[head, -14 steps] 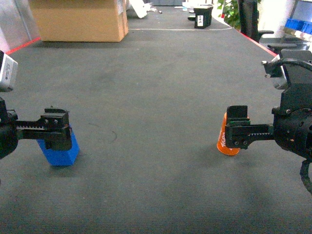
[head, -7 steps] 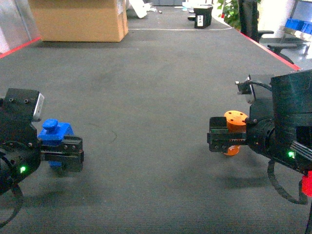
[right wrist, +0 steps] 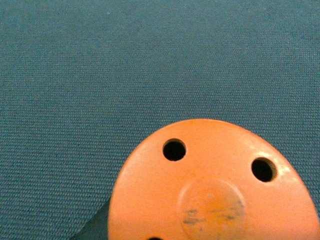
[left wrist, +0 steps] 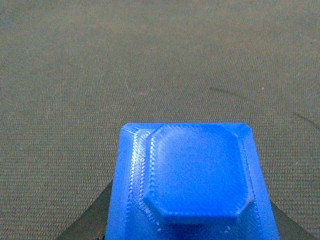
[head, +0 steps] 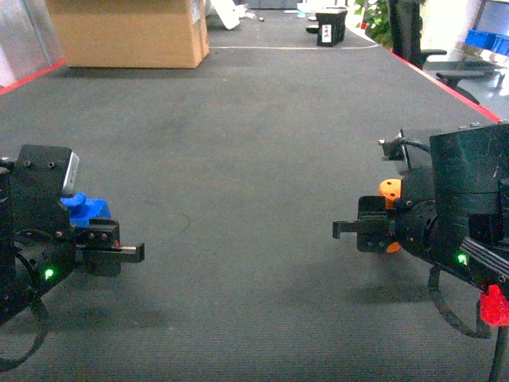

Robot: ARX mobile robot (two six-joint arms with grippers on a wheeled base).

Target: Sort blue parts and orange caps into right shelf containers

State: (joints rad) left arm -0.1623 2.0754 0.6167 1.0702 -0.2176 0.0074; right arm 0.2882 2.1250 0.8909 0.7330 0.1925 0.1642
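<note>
My left gripper (head: pixel 119 251) is shut on a blue part (head: pixel 89 208) that still stands on the dark carpet at the left of the head view. In the left wrist view the blue part (left wrist: pixel 186 182) fills the lower middle, its octagonal face up, with dark fingers (left wrist: pixel 87 225) at its sides. At the right, my right gripper (head: pixel 355 231) is shut on an orange cap (head: pixel 388 191), mostly hidden behind the wrist. The right wrist view shows the orange cap (right wrist: pixel 215 185) close up with round holes. Blue crates (head: pixel 487 38) show small at the far right back.
A large cardboard box (head: pixel 131 32) stands at the far back left. A black object (head: pixel 330 28) and an office chair (head: pixel 413 32) are at the back right. Red lines (head: pixel 445 79) border the carpet on both sides.
Both grippers have moved down to their pieces on the carpet. The arm bodies now hide more of each piece.
</note>
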